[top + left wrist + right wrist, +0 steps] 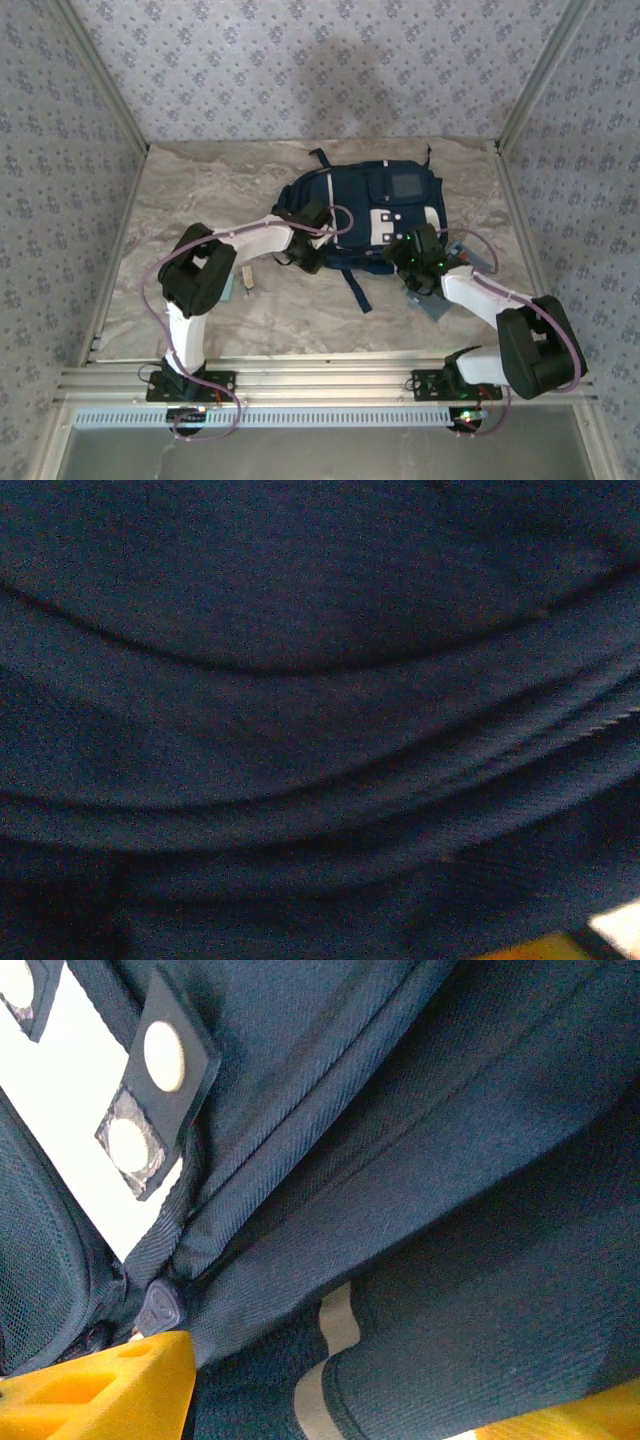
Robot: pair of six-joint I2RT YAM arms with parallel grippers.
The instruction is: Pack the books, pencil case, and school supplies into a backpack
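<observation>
Backpack (390,215): large, navy-blue fabric, at far centre of table (200,190)
Left gripper (312,245): at its left side; opening cannot be told
Right gripper (418,265): spread wide over fabric

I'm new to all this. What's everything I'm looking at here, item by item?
backpack: one, navy with white patches, middle of table
light-blue pad: one, table's left, partly under the left arm
beige block: one, tiny, beside the pad
flat grey piece: one, right of backpack, mostly hidden
flat grey-blue piece: one, under the right arm, mostly hidden
table: one, beige marble pattern
left gripper: one, dark, at backpack's left side; state unclear
right gripper: one, yellow fingers apart, backpack fabric between
</observation>
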